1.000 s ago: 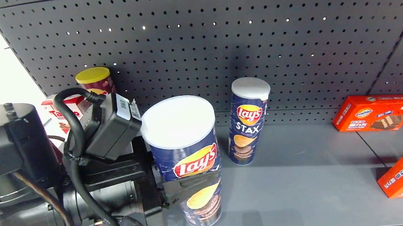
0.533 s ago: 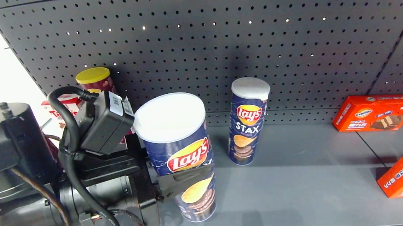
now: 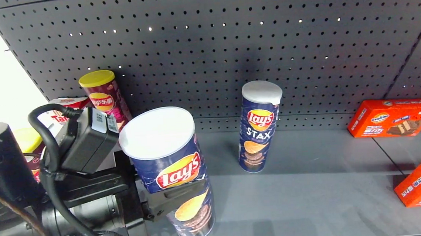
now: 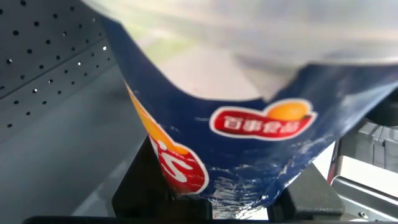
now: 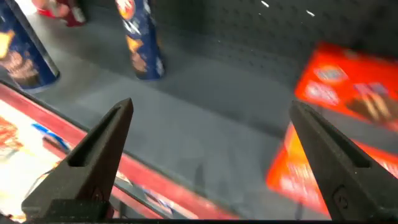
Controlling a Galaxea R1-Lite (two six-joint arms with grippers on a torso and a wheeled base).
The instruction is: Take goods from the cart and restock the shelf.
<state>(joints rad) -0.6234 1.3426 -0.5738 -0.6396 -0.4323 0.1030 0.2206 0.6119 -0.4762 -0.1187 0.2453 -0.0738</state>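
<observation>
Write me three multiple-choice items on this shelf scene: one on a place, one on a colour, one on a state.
1. Where is the standing blue can?
A. On the shelf, to the right of the held blue can
B. On top of an orange box
C. Lying on its side on the floor

2. What colour is the lid of the maroon can?
A. White
B. Yellow
C. Green

3. What state is the right gripper in?
A. Shut on a box
B. Shut on a can
C. Open, holding nothing

Key:
1 A: it stands upright near the pegboard, apart from the can clamped in the left gripper.
2 B: its top is yellow in the head view.
3 C: its fingers are spread wide with nothing held between them.
</observation>
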